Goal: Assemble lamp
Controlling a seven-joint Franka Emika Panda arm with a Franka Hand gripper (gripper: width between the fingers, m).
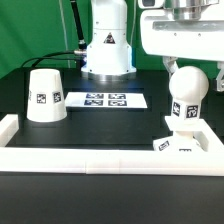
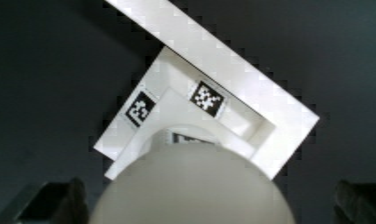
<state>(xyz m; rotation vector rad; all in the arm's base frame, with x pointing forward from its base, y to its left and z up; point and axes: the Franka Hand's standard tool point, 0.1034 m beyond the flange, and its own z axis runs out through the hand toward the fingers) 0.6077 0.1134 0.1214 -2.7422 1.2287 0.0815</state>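
Wrist view: gripper (image 2: 211,200) is spread wide, gripping nothing; the bulb (image 2: 181,172) between its fingers seemingly sits in the base (image 2: 171,76).

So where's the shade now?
In the exterior view the shade stands on the table at the exterior view's left, beside the marker board, apart from the bulb and base.

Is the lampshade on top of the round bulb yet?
No, the shade stands by itself on the table, apart from the bulb.
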